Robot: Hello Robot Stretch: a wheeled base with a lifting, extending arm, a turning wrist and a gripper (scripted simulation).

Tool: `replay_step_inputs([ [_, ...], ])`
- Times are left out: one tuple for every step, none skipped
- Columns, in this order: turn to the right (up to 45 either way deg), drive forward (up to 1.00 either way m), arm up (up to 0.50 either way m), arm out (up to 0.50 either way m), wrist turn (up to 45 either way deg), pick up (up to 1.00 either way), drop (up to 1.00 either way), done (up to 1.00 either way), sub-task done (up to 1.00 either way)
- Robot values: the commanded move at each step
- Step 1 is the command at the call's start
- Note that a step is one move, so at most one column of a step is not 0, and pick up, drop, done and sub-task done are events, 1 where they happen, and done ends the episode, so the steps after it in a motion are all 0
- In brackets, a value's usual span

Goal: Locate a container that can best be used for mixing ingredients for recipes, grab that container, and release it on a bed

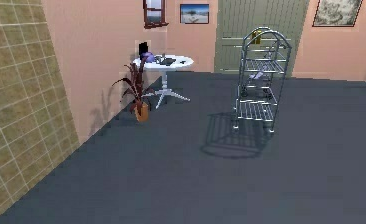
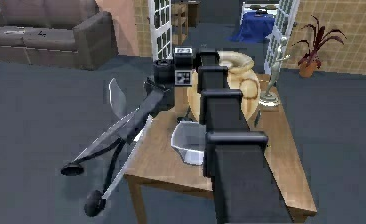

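The grey bowl [image 2: 188, 145] sits on the wooden table [image 2: 156, 160] at 7 o'clock from the tan vase [image 2: 238, 75], likely light, stiff and slick, best taken by its thin rim; the gripper [image 2: 81, 187], at the bowl's 8 o'clock, holds nothing, and its opening cannot be told.

A dark grey-blue floor [image 1: 191, 170] met salmon walls [image 1: 91, 50] and a tan tiled wall [image 1: 21, 100]. A round white table [image 1: 163, 66], a red-leaved potted plant [image 1: 134, 92] and a wire shelf rack [image 1: 261, 80] stood near a grey-green door [image 1: 231, 35]. To the arm's side, a wooden table [image 2: 161, 165] stood before a dark grey sofa [image 2: 51, 35].
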Motion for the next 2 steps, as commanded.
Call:
replay_step_inputs([
  [0.0, 0.00, 0.00, 0.00, 45.0, 0.00, 0.00, 0.00, 0.00],
  [0.0, 0.00, 0.00, 0.00, 45.0, 0.00, 0.00, 0.00, 0.00],
])
